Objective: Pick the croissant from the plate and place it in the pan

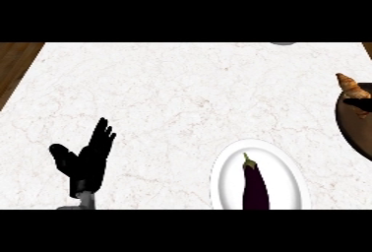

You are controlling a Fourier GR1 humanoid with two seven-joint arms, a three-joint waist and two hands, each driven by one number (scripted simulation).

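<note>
A golden croissant [351, 84] shows at the right edge, over the dark brown pan [352, 129], which the frame cuts off. Black fingers of my right hand [359, 103] cross the croissant's middle and curl round it; the rest of that hand is out of view. At the lower right stands a white plate [285, 162] with a dark purple eggplant [255, 187] lying on it. My left hand [87, 160] rests open at the lower left, fingers up, far from the plate and pan.
The white marble counter [181, 98] fills the view, with wooden floor [15, 64] beyond its left edge. A small grey rim [283, 43] peeks in at the top edge.
</note>
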